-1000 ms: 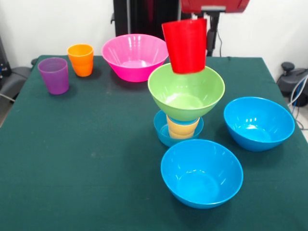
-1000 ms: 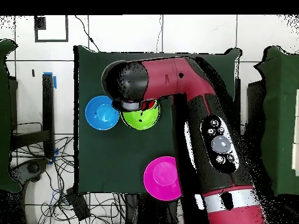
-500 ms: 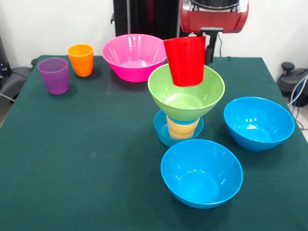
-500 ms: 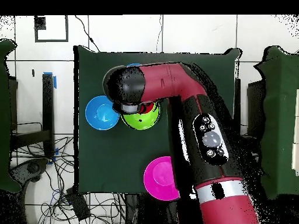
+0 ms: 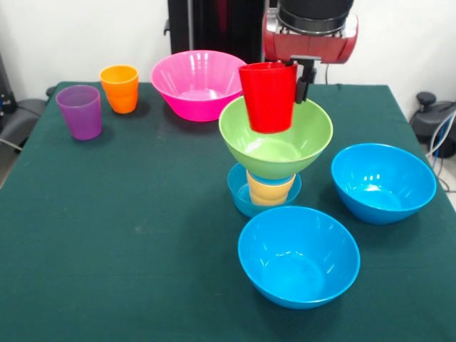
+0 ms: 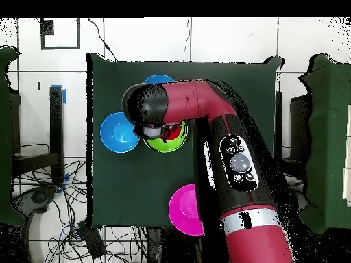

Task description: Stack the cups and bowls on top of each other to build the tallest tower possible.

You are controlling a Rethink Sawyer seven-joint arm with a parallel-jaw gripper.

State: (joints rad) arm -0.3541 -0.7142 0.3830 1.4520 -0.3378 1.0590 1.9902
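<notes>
My gripper (image 5: 292, 75) is shut on the rim of a red cup (image 5: 268, 97), with one dark finger (image 5: 302, 80) showing on the cup's right side. The cup hangs upright, its base low over the hollow of the green bowl (image 5: 278, 142); whether it touches I cannot tell. That bowl tops the tower, resting on a yellow-orange cup (image 5: 270, 189) that stands in a small blue bowl (image 5: 239, 192). In the overhead view the arm (image 6: 206, 103) covers most of the green bowl (image 6: 164, 144), and only a sliver of the red cup (image 6: 177, 130) shows.
Two large blue bowls sit loose, one in front of the tower (image 5: 298, 255) and one to its right (image 5: 383, 182). A pink bowl (image 5: 198, 83) stands at the back, with an orange cup (image 5: 120, 87) and a purple cup (image 5: 80, 111) at the back left.
The arm has come down, lowering the red cup from above the green bowl's rim to just over its hollow. Nothing else on the table has moved.
</notes>
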